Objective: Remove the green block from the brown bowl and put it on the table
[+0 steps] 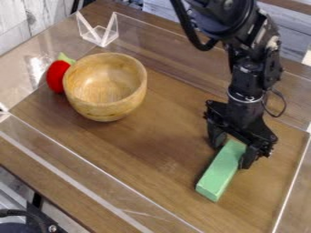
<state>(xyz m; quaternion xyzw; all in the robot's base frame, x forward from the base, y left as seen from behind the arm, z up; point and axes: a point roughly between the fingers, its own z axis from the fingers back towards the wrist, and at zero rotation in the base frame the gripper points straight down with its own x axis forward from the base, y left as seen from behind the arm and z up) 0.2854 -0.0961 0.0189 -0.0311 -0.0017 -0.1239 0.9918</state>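
The green block (221,175) lies flat on the table (134,150) at the front right, pointing roughly toward the front edge. My gripper (235,152) stands open just above the block's far end, one finger on each side, and holds nothing. Over at the left sits the brown bowl (105,86), upright, with nothing showing inside it. The black arm reaches down to the gripper from the top right.
A red round toy with a green top (57,73) rests against the bowl's left side. A clear acrylic border (73,187) runs along the table edges, and a clear folded stand (97,30) sits at the back left.
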